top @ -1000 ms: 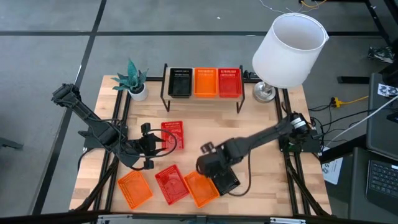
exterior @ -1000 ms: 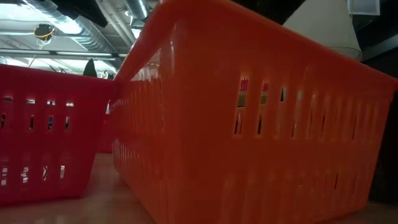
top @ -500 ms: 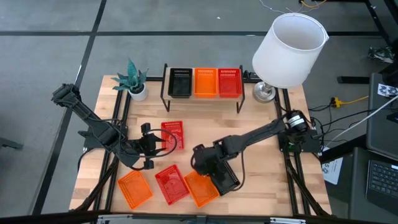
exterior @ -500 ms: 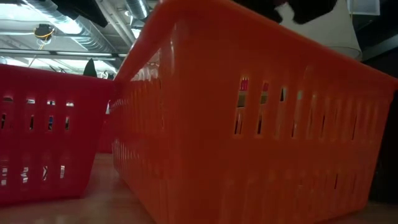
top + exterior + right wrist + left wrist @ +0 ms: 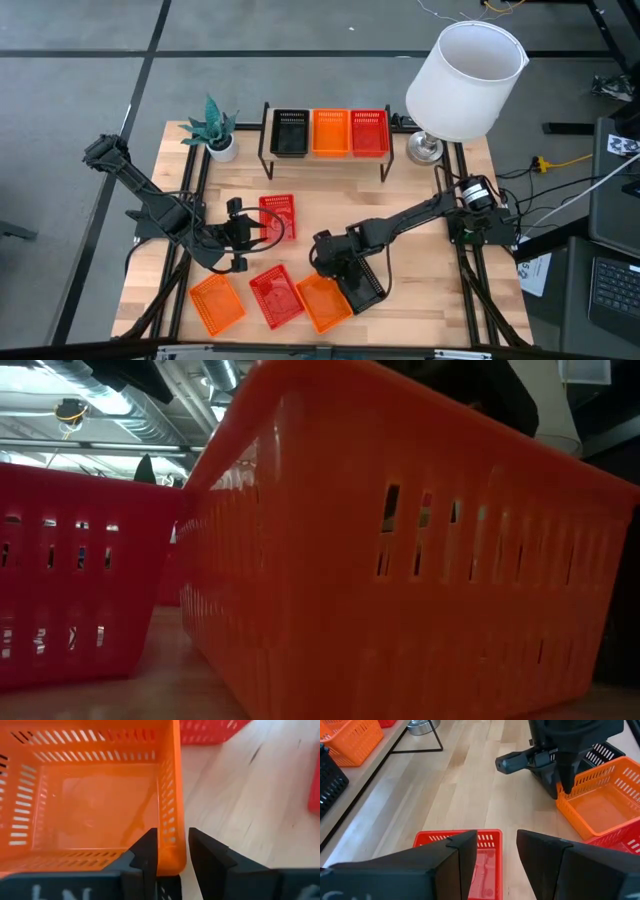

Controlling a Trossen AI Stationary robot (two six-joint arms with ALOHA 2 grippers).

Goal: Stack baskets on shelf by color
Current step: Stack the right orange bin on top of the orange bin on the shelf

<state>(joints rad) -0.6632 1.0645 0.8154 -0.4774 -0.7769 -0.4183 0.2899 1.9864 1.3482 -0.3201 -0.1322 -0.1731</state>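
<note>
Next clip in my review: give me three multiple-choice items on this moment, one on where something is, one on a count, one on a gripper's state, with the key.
1. Where is the right gripper?
A. over the shelf
B. at the wall of an orange basket near the table's front edge
C. beside the lamp

2. How many baskets sit on the shelf?
A. one
B. three
C. five

3. How do the right gripper's fingers stand?
A. one on each side of the orange basket's wall
B. wide open over bare wood
C. shut on a red basket

Key: 1 B, the high view puts it at the orange basket. 2 B, one black, one orange, one red. 3 A, the right wrist view shows the wall between the fingers.
</note>
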